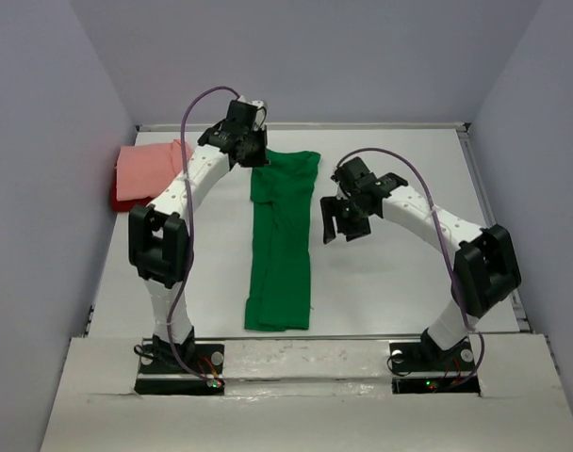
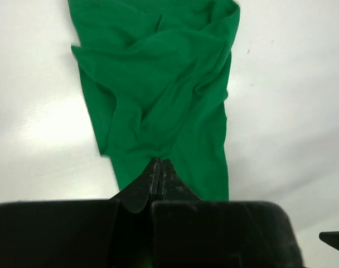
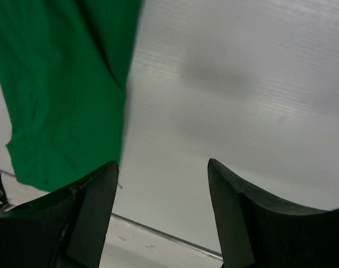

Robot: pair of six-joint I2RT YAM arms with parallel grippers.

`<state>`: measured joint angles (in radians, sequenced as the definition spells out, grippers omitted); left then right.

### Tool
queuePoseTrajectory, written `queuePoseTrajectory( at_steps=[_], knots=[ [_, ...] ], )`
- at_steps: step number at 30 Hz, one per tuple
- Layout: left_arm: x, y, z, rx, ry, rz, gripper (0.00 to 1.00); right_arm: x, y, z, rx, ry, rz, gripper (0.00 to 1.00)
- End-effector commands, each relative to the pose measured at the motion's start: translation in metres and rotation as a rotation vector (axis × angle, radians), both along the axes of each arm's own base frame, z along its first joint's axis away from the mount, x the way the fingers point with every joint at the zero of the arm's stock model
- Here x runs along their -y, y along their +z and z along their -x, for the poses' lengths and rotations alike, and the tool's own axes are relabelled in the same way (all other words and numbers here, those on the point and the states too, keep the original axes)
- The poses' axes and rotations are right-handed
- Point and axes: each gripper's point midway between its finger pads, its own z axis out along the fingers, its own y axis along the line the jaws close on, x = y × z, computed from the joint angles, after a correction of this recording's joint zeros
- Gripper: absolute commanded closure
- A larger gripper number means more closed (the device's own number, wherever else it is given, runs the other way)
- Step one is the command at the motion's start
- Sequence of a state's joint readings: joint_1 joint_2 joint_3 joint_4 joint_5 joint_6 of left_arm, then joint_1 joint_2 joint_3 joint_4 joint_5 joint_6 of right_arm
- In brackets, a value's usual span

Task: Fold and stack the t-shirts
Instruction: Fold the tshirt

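So pink tee sits folded on red tee far-left, prob done. Third, green tee, lies centre as long strip, needs cross-folds & stacking. L gripper hovers shut and empty above its far end; R gripper spread beside it.

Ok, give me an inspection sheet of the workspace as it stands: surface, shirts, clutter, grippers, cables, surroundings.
Surface: white table, clean.
Job's things: green t-shirt folded into a long strip, mid-table; pink t-shirt folded, lying on the dark red t-shirt at far left.
Clutter: nothing seen.
Grippers: left gripper shut and empty above the green t-shirt's far end; right gripper open over bare table beside the strip, holding nothing.
Cables: a purple cable loops along each arm.
Surroundings: plain walls on three sides.
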<state>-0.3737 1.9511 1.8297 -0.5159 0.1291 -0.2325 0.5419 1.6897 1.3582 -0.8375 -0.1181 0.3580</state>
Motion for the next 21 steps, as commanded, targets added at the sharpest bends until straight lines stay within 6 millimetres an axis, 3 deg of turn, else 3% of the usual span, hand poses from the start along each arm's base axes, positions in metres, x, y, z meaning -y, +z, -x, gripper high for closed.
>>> queuePoseTrajectory(
  at_steps=[1,3,4,5,6,7,8,9,12,16,20,21],
  knots=[
    [-0.026,-0.015,0.059,-0.103,0.094,-0.139,0.99,-0.028,0.034,0.029,0.012,0.041,-0.195,0.28],
    [-0.041,-0.02,0.083,-0.143,0.163,-0.171,1.0,-0.031,0.035,0.047,-0.012,0.052,-0.229,0.28],
    [-0.05,-0.041,0.103,-0.198,0.174,-0.196,1.0,-0.032,0.034,0.054,-0.018,0.056,-0.23,0.28],
    [-0.054,-0.031,0.113,-0.178,0.211,-0.165,1.0,-0.036,0.033,0.067,-0.025,0.077,-0.233,0.3],
    [-0.062,-0.051,0.131,-0.225,0.219,-0.179,1.0,-0.038,0.031,0.073,-0.03,0.088,-0.236,0.35],
    [-0.063,-0.051,0.138,-0.224,0.222,-0.162,1.0,-0.041,0.028,0.077,-0.035,0.097,-0.24,0.46],
    [-0.065,-0.053,0.145,-0.227,0.226,-0.149,1.0,-0.043,0.023,0.082,-0.051,0.105,-0.238,0.97],
    [-0.065,-0.054,0.156,-0.234,0.23,-0.121,1.0,-0.046,0.009,0.091,-0.092,0.122,-0.211,1.0],
    [-0.069,-0.062,0.173,-0.277,0.239,-0.119,1.0,-0.057,-0.006,0.1,-0.11,0.152,-0.145,1.0],
    [-0.066,-0.072,0.195,-0.345,0.211,-0.103,1.0,-0.08,-0.007,0.112,-0.12,0.177,-0.155,1.0],
    [-0.06,-0.074,0.213,-0.381,0.167,-0.07,1.0,-0.088,-0.008,0.122,-0.139,0.177,-0.186,0.56],
    [-0.059,-0.076,0.221,-0.395,0.157,-0.048,1.0,-0.087,-0.008,0.123,-0.142,0.169,-0.188,0.54]
  ],
)
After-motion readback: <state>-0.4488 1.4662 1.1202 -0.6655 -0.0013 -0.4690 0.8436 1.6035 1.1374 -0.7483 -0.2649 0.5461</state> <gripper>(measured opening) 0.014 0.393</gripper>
